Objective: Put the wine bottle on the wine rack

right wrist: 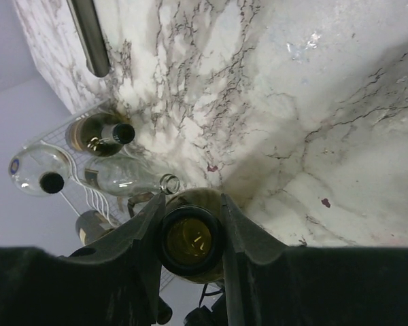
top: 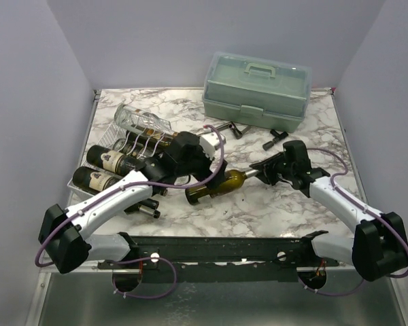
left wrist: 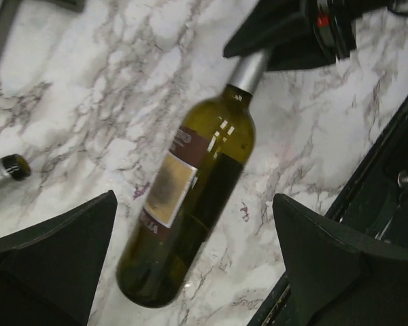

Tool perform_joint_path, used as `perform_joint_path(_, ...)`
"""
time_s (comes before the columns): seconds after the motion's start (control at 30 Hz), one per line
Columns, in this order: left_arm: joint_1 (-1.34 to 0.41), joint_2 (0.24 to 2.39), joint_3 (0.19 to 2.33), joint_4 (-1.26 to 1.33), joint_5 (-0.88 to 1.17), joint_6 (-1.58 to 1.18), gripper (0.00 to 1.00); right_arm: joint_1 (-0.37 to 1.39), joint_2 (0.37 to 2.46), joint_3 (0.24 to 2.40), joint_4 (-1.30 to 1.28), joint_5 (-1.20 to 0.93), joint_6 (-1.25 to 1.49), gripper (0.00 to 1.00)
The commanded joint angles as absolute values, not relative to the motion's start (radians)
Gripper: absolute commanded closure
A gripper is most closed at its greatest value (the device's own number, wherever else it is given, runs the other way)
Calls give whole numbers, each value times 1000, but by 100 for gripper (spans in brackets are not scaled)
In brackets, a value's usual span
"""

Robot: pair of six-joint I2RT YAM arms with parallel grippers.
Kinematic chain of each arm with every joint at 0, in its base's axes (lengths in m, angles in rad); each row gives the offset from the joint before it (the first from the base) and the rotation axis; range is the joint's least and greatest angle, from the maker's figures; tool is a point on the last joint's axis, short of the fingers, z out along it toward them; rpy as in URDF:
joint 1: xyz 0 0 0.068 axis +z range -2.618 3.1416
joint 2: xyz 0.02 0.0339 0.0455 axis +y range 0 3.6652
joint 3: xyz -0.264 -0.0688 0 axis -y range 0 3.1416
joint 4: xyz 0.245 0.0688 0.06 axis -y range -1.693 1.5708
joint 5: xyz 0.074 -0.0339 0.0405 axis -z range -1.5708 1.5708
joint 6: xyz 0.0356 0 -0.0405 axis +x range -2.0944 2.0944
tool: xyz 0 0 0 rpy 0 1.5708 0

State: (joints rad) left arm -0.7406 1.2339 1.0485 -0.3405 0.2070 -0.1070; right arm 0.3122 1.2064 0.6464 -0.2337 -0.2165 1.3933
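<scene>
The green wine bottle [top: 217, 187] is tilted, its neck raised off the marble table and pointing right. In the left wrist view the bottle [left wrist: 190, 197] with its tan and maroon label lies between my left gripper's [left wrist: 194, 261] wide-open fingers [left wrist: 54, 258], which hover above its lower body without touching it. My left gripper [top: 211, 175] is over the bottle in the top view. My right gripper [top: 258, 172] is shut on the bottle's neck; its wrist view shows the bottle mouth [right wrist: 190, 241] clamped between the fingers. The white wire wine rack [top: 115, 139] sits at the left.
The rack holds two dark labelled bottles [top: 112, 160] and a clear bottle [top: 143, 123]. Another dark bottle's neck [top: 148, 209] lies by the rack's near edge. A pale green toolbox [top: 256, 88] stands at the back, with small black tools [top: 277, 138] before it.
</scene>
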Motion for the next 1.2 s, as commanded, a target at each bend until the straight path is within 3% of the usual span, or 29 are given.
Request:
perform_joint_path(0.0,-863,1295,990,-312,95,30,1,311,1142,672,-238,-238,1439,99)
perform_joint_path(0.37,-984,1394,934,-238,-79,102,1,311,1083,640,-268,-273,1425,99)
perform_joint_path(0.9,-1014,1523,905,-25,-195,101,2,311,1022,611,-305,-316,1414,99)
perform_joint_path(1.07,-1018,1547,895,-5,-186,112,6,311,990,594,-339,-309,1401,99)
perform_joint_path(1.17,-1020,1552,895,-5,-193,120,17,311,969,576,-336,-319,1369,99)
